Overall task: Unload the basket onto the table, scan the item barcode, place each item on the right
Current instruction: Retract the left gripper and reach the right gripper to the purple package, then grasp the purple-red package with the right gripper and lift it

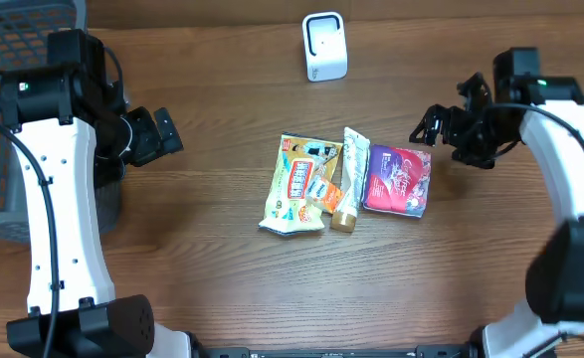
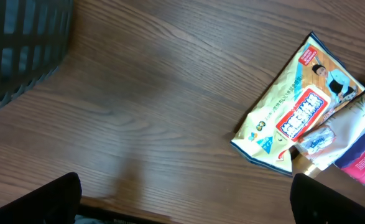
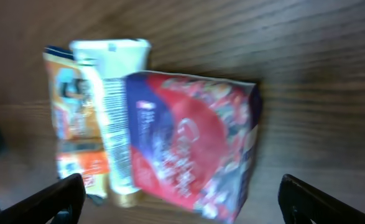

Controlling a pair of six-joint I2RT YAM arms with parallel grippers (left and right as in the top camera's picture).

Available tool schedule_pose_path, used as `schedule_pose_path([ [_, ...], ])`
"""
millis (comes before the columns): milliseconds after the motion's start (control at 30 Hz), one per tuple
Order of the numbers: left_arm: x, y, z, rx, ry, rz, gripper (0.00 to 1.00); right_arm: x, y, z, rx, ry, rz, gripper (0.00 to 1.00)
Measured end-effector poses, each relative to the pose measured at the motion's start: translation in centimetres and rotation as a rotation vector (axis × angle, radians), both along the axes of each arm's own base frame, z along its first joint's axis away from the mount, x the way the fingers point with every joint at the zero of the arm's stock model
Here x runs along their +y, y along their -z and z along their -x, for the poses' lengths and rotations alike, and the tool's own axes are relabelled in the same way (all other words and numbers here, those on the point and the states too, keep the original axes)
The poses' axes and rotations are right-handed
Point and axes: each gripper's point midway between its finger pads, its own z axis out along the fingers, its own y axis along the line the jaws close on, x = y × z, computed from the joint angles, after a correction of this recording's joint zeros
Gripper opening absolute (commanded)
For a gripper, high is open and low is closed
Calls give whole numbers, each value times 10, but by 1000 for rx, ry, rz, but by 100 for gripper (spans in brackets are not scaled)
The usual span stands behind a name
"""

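Four items lie together mid-desk [image 1: 202, 249]: bag [image 1: 299, 185] on the left with a small orange packet on it, tube [image 1: 350, 179] between and overlapping the bag's edge, red pouch [image 1: 398, 179] on the right. White scanner [image 1: 324, 46] stands near the far edge, well apart. Left gripper [image 1: 162, 134] hovers by the basket [image 1: 13, 60] at the far-left corner, jaws wide, empty. Right gripper [image 1: 429, 125] hangs near the pouch's far-right corner, jaws wide, empty.
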Motion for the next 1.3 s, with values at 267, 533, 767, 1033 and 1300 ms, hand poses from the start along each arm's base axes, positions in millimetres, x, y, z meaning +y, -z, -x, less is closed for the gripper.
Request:
schedule_pose_path([
  [267, 0, 0, 0, 0, 0, 0, 100, -3, 40, 6, 90, -69, -33, 71],
  [533, 0, 0, 0, 0, 0, 0, 100, -1, 62, 19, 134, -77, -43, 64],
  [767, 0, 0, 0, 0, 0, 0, 100, 7, 82, 38, 177, -73, -92, 23],
  [1033, 0, 0, 0, -1, 0, 0, 100, 4, 64, 43, 251, -64, -77, 4],
  [1300, 0, 0, 0, 0, 0, 0, 100, -75, -27, 25, 303, 198, 458, 4],
])
